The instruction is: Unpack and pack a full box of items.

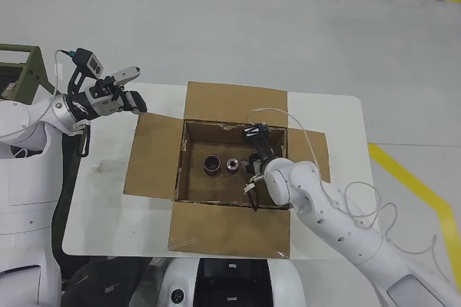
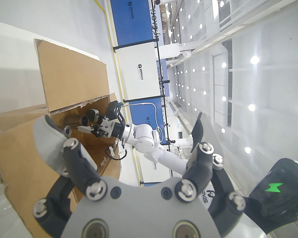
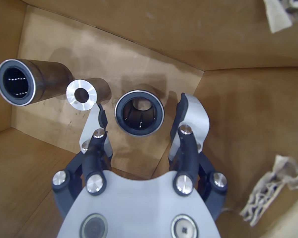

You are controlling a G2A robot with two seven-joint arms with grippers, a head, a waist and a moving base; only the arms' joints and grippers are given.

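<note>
An open cardboard box [image 1: 215,222] sits on the white table [image 1: 100,207] with its flaps spread flat. On its floor stand three metal cylinders: a large dark bearing [image 3: 15,85], a smaller bright sleeve [image 3: 81,94] and a second bearing [image 3: 139,113]. My right gripper [image 3: 140,102] hangs inside the box, open, with one finger on each side of the second bearing and a gap at both. In the top view my right gripper [image 1: 253,163] covers that bearing, beside the large bearing [image 1: 213,164] and the sleeve [image 1: 232,164]. My left gripper [image 1: 136,88] is open and holds nothing, raised over the table beyond the box's left flap.
Torn cardboard edges [image 3: 275,3] hang at the box wall near my right wrist. A green crate [image 1: 15,69] stands off the table's far left corner. The box walls [image 2: 72,75] rise around the right gripper [image 2: 89,128]. Bare table lies left of the box.
</note>
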